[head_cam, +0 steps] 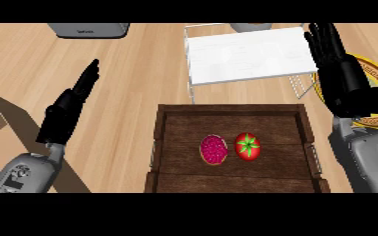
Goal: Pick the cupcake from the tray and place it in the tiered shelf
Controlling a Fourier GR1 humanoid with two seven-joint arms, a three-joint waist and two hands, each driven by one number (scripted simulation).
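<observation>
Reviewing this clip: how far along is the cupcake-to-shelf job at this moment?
Done: nothing yet. The cupcake sits in the wooden tray beside a tomato. In hand: nothing. The left hand is open over the counter left of the tray, and the right hand is open by the tiered shelf's right side. Left: grasp the cupcake, lift it and set it in the shelf.

One wooden tray [232, 109] holds one pink-topped cupcake [213, 149] and one tomato [247, 146]. On the desk [148, 70] are one white tiered shelf [247, 55], one grey appliance [88, 29] far left, and one yellow-rimmed plate [371, 67] far right.
</observation>
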